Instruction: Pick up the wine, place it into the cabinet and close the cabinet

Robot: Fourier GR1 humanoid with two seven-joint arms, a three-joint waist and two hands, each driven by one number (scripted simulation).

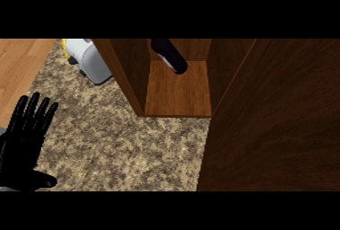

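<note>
Fingers straight and spread apart, the robot's left hand [26, 134] rests open at the lower left edge of the view, palm over the speckled stone counter [126, 143] and gripping nothing. No right hand shows anywhere in the view.

Up and to the right of the hand stands a wooden cabinet [133, 76], its front open toward the counter. Inside it, on the lighter wooden floor of the compartment, the wine bottle [169, 56] lies tilted — dark body toward the back, dark end pointing toward the open front. The bottle is well apart from the hand and touched by nothing but the cabinet.

A broad dark wooden panel — the cabinet door [279, 126] — fills the right side of the view, from the top down to the lower edge.

Left of the cabinet, near the counter's far edge, sits a grey-white appliance with a yellow part [90, 60]. Beyond the counter, a strip of light wood floor [20, 58] shows at upper left.
</note>
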